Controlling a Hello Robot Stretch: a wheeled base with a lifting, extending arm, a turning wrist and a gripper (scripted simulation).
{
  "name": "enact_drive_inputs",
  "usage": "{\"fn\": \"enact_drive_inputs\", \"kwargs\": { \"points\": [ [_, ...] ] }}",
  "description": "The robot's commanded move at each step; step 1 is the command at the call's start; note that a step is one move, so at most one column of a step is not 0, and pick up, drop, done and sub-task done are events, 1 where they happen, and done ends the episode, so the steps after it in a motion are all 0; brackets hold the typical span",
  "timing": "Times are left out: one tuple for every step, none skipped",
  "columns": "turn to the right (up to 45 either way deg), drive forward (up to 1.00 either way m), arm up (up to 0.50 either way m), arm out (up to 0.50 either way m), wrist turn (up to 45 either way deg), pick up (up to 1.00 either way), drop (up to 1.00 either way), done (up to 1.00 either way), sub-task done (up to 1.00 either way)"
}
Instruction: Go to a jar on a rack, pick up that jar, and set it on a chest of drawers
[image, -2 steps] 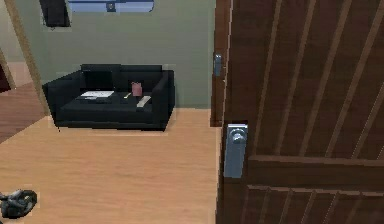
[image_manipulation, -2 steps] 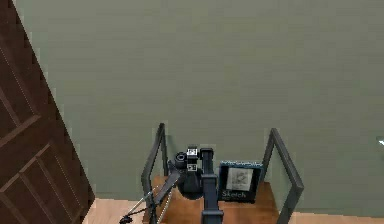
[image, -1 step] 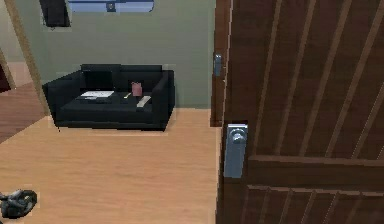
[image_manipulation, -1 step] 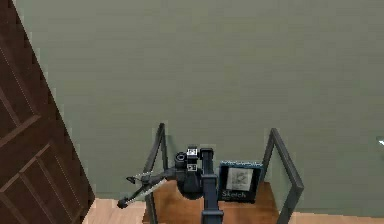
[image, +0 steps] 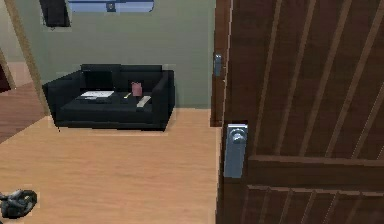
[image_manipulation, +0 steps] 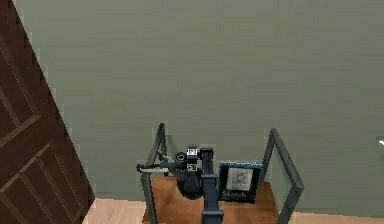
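Rack (image_manipulation: 283, 160): square to the arm (image_manipulation: 207, 195), probably so the reach is straight.
Jaws: at its shelf; whether they hold anything cannot be told.

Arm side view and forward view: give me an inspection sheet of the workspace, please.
Surface: rack, dark frame and wooden shelf, against the green wall.
Job's things: cannot tell a jar apart at the gripper.
Clutter: sketchbook on the rack's shelf; reddish thing and white sheet on the sofa; dark thing on the floor.
Grippers: gripper at the rack's shelf; cannot tell whether it holds anything.
Cables: nothing seen.
Surroundings: wooden door, wooden floor.
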Motion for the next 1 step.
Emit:
{"fn": "enact_drive_inputs", "kwargs": {
  "points": [
    [0.0, 0.0, 0.0, 0.0, 45.0, 0.0, 0.0, 0.0, 0.0]
  ]
}}
